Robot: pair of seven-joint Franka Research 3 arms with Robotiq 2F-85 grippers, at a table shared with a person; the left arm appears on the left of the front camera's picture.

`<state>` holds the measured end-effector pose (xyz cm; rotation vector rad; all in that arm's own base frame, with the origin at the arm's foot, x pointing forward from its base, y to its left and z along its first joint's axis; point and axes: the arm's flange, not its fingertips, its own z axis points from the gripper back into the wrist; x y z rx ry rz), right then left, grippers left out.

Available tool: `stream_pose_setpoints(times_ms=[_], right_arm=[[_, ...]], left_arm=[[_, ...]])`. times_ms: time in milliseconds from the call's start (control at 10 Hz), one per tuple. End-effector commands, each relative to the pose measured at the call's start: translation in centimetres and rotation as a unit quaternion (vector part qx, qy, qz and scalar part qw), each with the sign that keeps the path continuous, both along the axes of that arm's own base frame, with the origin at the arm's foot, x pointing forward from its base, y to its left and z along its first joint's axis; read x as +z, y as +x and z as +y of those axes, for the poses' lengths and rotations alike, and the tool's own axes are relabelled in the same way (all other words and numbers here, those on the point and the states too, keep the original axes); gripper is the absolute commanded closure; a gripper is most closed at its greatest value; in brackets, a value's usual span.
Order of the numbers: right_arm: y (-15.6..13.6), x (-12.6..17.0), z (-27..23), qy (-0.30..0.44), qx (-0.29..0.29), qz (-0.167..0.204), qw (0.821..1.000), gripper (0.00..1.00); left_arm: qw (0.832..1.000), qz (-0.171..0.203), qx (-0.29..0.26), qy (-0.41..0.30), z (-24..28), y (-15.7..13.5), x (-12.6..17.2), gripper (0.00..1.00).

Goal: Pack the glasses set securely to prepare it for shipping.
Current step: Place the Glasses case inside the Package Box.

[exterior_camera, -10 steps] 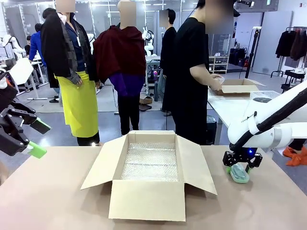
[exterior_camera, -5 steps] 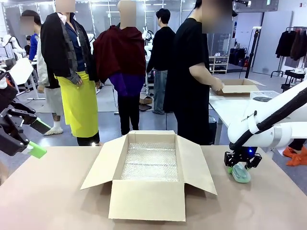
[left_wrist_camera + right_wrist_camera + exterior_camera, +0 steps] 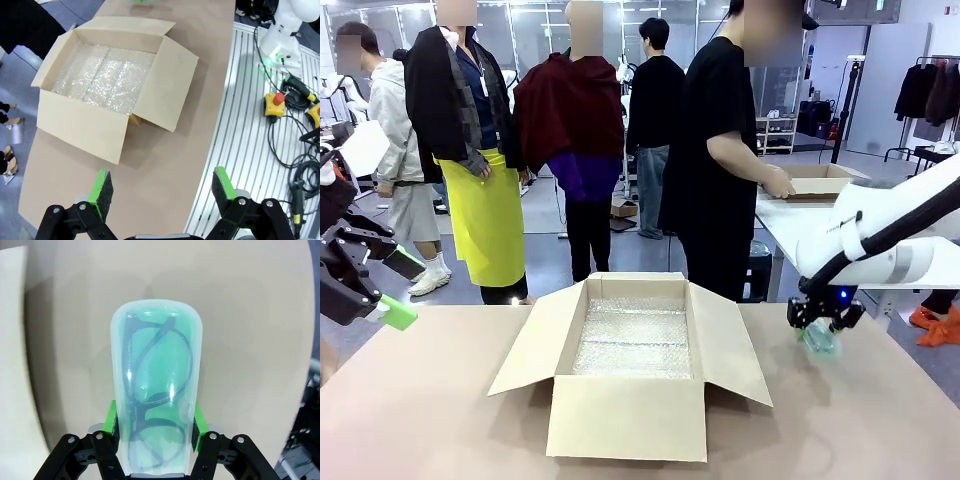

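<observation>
Tan desk (image 3: 440, 420) in a crowded workroom. At its middle stands an open cardboard carton (image 3: 625, 415), lined with bubble wrap (image 3: 632, 340). Near the right edge the right gripper (image 3: 820, 326) clenches the mint-green glasses case (image 3: 156, 370); the left gripper (image 3: 161, 187) gapes at the left edge.

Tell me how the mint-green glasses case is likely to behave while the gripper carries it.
The mint-green case is probably stiff: it shows no dent between the pads of the right gripper. Its glossy translucent shell may be slippery. It seems light, holding only thin black glasses.
</observation>
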<state>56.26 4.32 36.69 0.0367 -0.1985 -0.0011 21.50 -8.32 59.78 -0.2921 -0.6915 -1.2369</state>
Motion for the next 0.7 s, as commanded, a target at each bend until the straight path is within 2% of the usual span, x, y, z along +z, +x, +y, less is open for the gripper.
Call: stream_pose_setpoints(times_ms=[0, 300, 400, 500, 600], right_arm=[[-1.3, 4.2, 0.7, 0.005, 0.055, -0.010, 0.998, 0.69], [-1.8, 8.8, 3.3, -0.019, 0.108, -0.035, 0.993, 0.69], [-1.9, 10.2, 4.7, -0.030, 0.165, -0.038, 0.985, 0.69], [-1.9, 12.0, 6.3, -0.039, 0.286, -0.054, 0.956, 0.69], [-1.7, 13.3, 7.8, -0.056, 0.382, -0.070, 0.920, 0.69]], left_arm=[[1.000, -0.004, -0.008, 0.000, 0.1, 0.0, 0.1, 0.00], [1.000, -0.004, -0.008, 0.000, 0.1, 0.0, 0.1, 0.00], [1.000, -0.004, -0.008, 0.000, 0.1, 0.0, 0.1, 0.00], [1.000, -0.004, -0.008, 0.000, 0.1, 0.0, 0.1, 0.00], [1.000, -0.004, -0.008, 0.000, 0.1, 0.0, 0.1, 0.00]])
